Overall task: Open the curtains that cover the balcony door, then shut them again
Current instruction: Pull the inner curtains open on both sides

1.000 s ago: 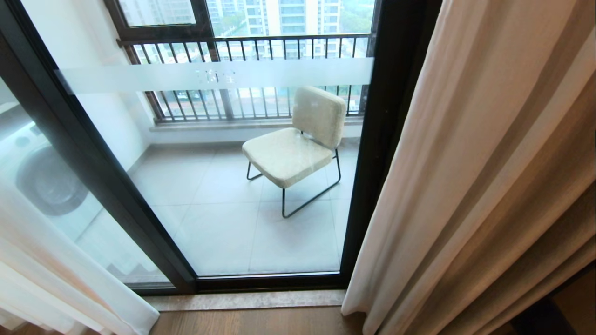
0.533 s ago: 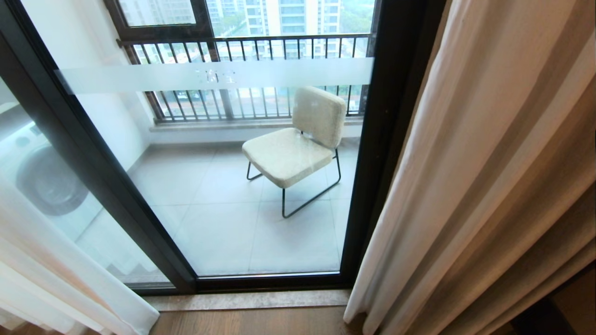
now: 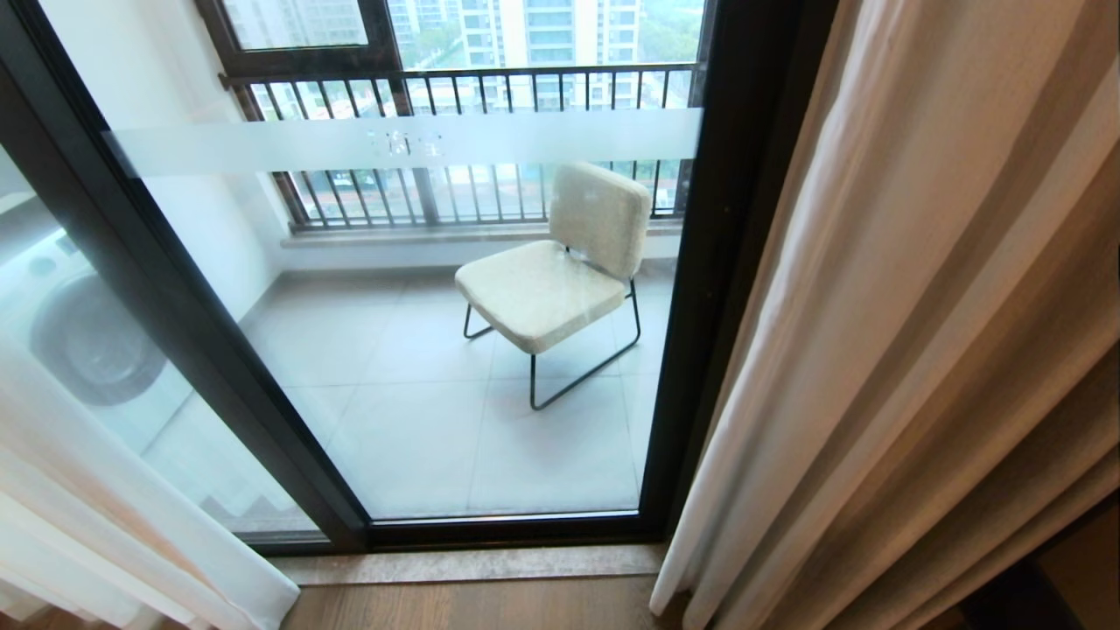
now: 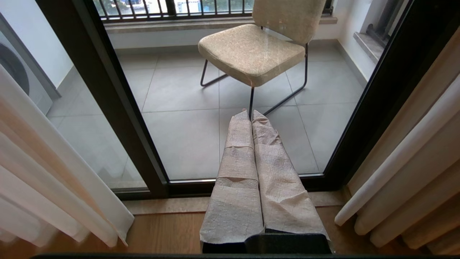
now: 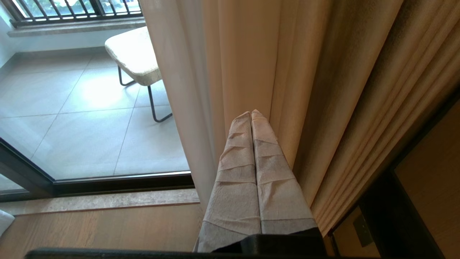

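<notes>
Looking down from the head view, the balcony door [image 3: 420, 350] stands uncovered in the middle: its glass panel and dark frame are in plain sight, with the frosted band [image 3: 402, 144] across it and a cream chair [image 3: 560, 271] on the balcony tiles beyond, in front of the dark-barred railing [image 3: 455, 87]. The curtains are parted. The beige-grey drape [image 3: 919, 350] hangs gathered on the right, reaching the wooden floor [image 3: 472, 604], and the white sheer [image 3: 96, 507] is bunched at the near left, with a washing machine [image 3: 79, 332] dimly visible through the glass behind it. Neither arm shows here.

From the left wrist view, the left gripper [image 4: 251, 113] points toward the middle of the glass, its two cloth-wrapped fingers pressed together on nothing, well apart from the sheer on its left and the drape on its right.

From the right wrist view, the right gripper [image 5: 251, 114] also has its fingers clenched together and empty; its tip lies right at the folds of the beige-grey drape, though contact cannot be confirmed.

Judging by this, the opening half looks done or nearly so; drawing both layers back across the door is what remains.
</notes>
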